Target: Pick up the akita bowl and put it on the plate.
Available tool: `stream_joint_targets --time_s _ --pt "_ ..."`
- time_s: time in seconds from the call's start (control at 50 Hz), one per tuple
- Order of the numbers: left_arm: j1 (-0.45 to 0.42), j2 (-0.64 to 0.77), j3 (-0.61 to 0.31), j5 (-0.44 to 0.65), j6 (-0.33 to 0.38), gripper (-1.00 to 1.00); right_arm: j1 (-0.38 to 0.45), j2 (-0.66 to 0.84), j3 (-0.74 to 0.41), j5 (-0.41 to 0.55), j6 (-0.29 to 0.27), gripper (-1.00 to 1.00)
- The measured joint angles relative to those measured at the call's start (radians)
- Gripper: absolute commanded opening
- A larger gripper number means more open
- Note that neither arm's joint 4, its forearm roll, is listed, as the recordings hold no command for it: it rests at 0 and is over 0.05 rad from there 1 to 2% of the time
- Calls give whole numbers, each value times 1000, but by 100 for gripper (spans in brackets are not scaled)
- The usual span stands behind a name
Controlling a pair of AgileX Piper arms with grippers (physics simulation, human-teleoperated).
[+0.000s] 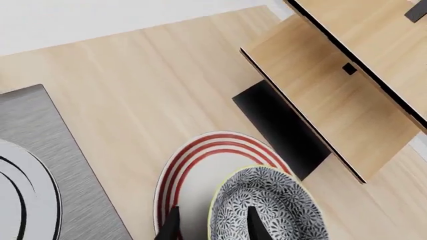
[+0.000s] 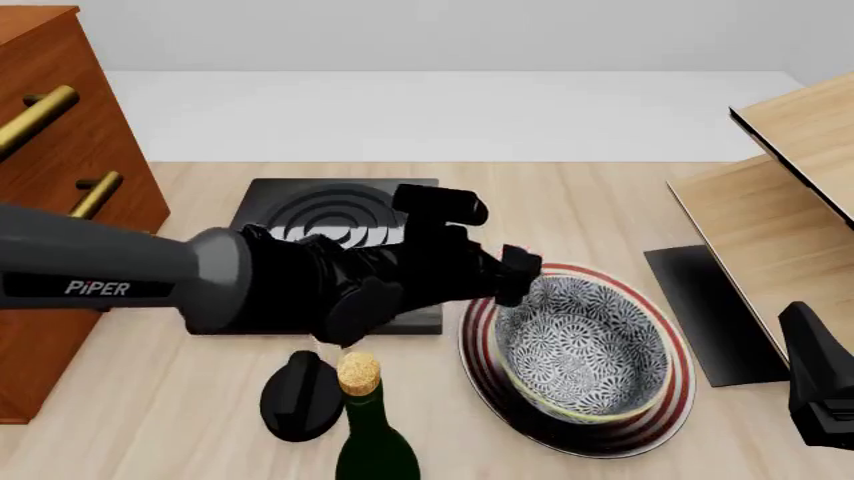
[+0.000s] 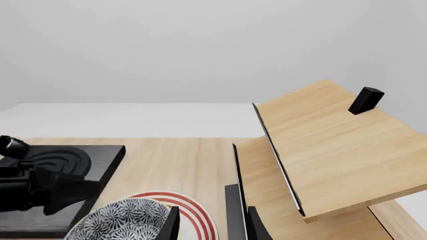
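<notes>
The akita bowl (image 2: 587, 350), grey-and-white speckled with a cream rim, sits upright inside the red-ringed white plate (image 2: 671, 398) at front right of the table. My left gripper (image 2: 515, 276) is at the bowl's left rim. In the left wrist view its fingers (image 1: 172, 226) straddle the rim of the bowl (image 1: 273, 205) over the plate (image 1: 200, 155), spread wide, so the left gripper (image 1: 213, 226) is open. My right gripper (image 3: 213, 225) hangs open and empty to the right of the plate (image 3: 195, 209) and bowl (image 3: 123, 217).
A black stove (image 2: 334, 215) lies behind my left arm. A corked bottle (image 2: 360, 420) and a black knob-shaped object (image 2: 300, 395) stand at the front. A wooden dresser (image 2: 54, 150) is at left, a wooden shelf unit (image 2: 787, 220) with a black base (image 2: 701, 310) at right.
</notes>
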Motion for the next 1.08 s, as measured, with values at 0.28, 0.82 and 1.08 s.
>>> stream_joint_targets --time_s 0.28,0.82,1.08 --pt "47 -9 -37 32 35 100 0 0 0 0 0 100" --pt "131 -66 -118 116 106 100 0 0 0 0 0 100" --pt "173 -156 -138 156 144 100 0 0 0 0 0 100"
